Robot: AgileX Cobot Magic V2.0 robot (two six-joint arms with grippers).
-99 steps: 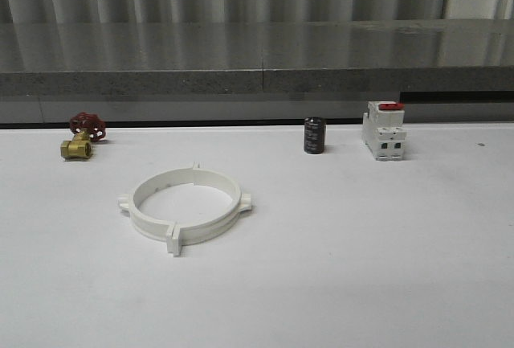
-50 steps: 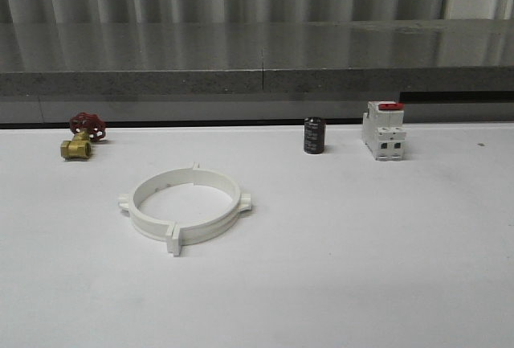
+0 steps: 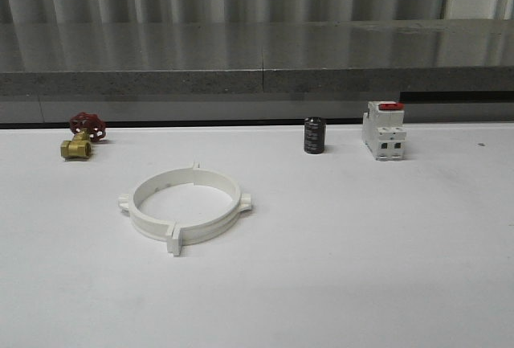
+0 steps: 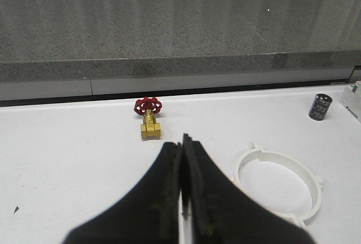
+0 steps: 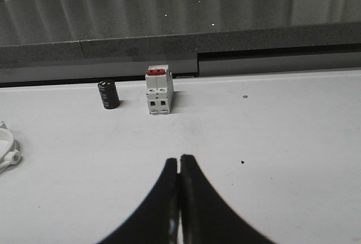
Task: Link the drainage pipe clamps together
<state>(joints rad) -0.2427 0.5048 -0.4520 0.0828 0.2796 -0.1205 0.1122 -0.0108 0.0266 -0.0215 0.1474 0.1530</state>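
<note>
The two white drainage pipe clamps [image 3: 185,208] lie joined as one wide ring with protruding ears, left of the table's middle. In the left wrist view the ring [image 4: 280,185] sits beside my left gripper [image 4: 181,141], which is shut with nothing between its black fingers and hangs above the table. An edge of the ring [image 5: 5,148] also shows in the right wrist view, far from my right gripper [image 5: 179,158], which is shut and empty over bare table.
A brass valve with a red handwheel [image 3: 82,136] sits at the back left. A black cylinder [image 3: 314,136] and a white boxy switch with a red top [image 3: 383,131] stand at the back right. A grey ledge [image 3: 257,75] runs behind the table.
</note>
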